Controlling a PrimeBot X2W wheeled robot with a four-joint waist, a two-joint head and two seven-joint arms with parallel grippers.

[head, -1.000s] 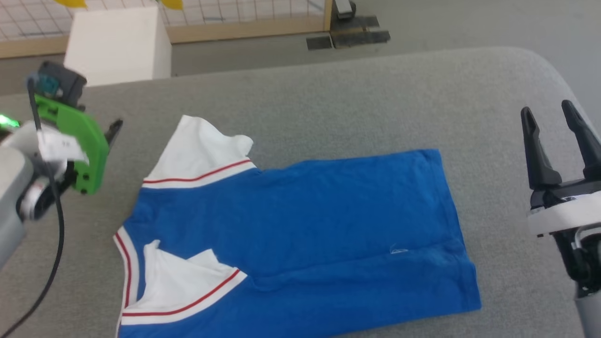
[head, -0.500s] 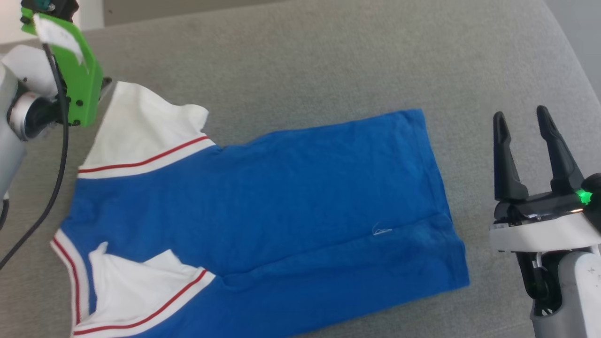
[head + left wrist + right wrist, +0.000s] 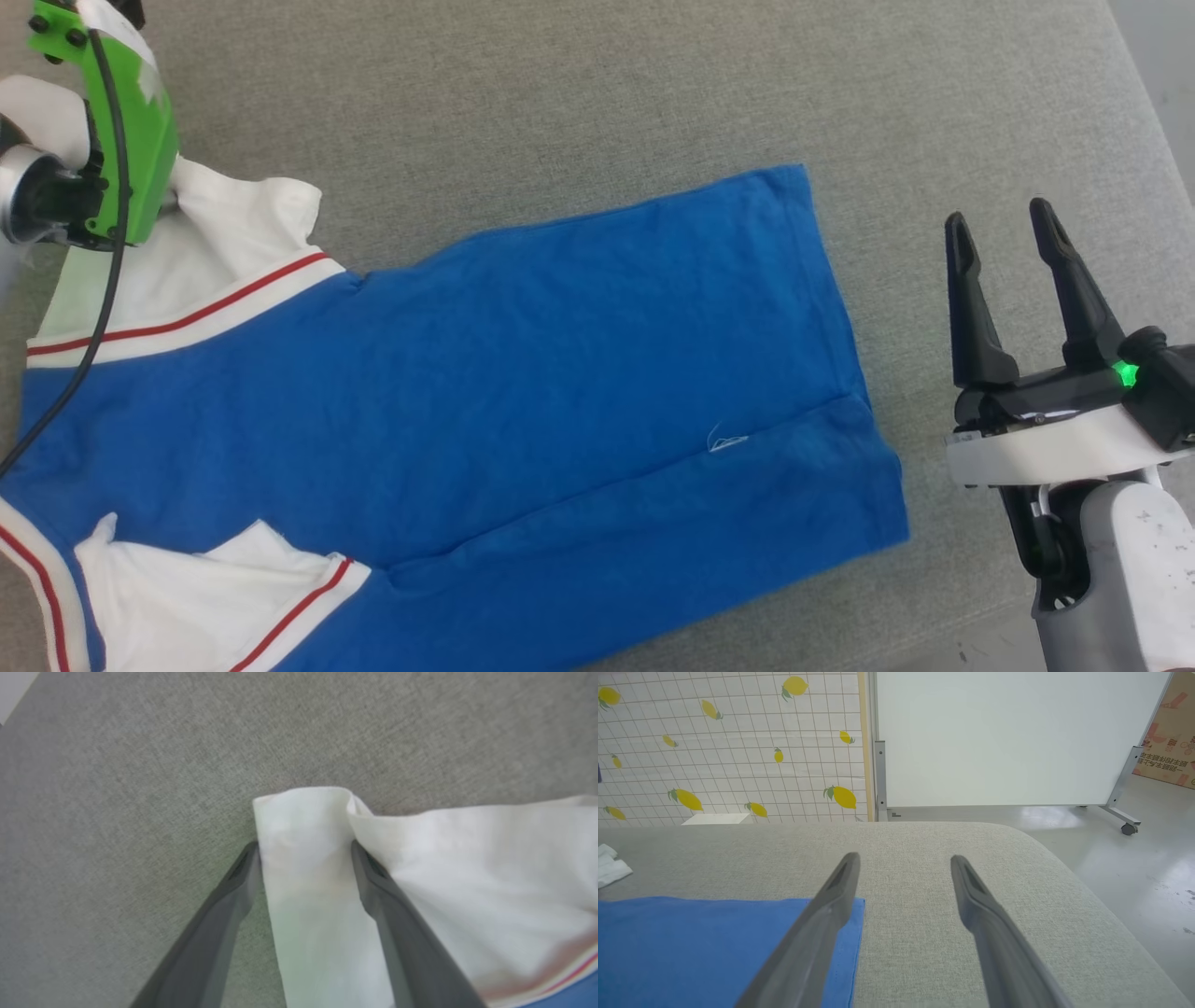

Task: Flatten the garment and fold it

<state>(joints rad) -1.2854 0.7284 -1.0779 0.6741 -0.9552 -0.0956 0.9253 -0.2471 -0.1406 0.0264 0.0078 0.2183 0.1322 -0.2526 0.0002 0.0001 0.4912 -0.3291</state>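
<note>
The garment (image 3: 523, 373) is lying mostly flat on the grey padded table (image 3: 560, 93), blue body spread out with the hem pointing toward the robot's right. The 2 white sleeves are what's messing it up. The far sleeve (image 3: 303, 821) is curling over at its corner, and the near sleeve (image 3: 205, 579) is sitting folded in on the blue.

The left gripper (image 3: 303, 847) is straddling that curled corner with its fingers spread apart, 1 on each side of the fold. It isn't pinching anything yet. My guess is it's lining up to grab the edge and pull it out flat.

The right gripper (image 3: 997, 210) is hovering just off the hem side, jaws wide and holding nothing. It's probably waiting to pin or tug that end.

Nothing on the table is really blocking. The black cable (image 3: 103, 280) is dangling from the green wrist mount (image 3: 131, 140) across the shoulder, so it might drag on the fabric. Off past the table there's a lemon-print wall (image 3: 728, 742) and a whiteboard panel (image 3: 1008, 737).
</note>
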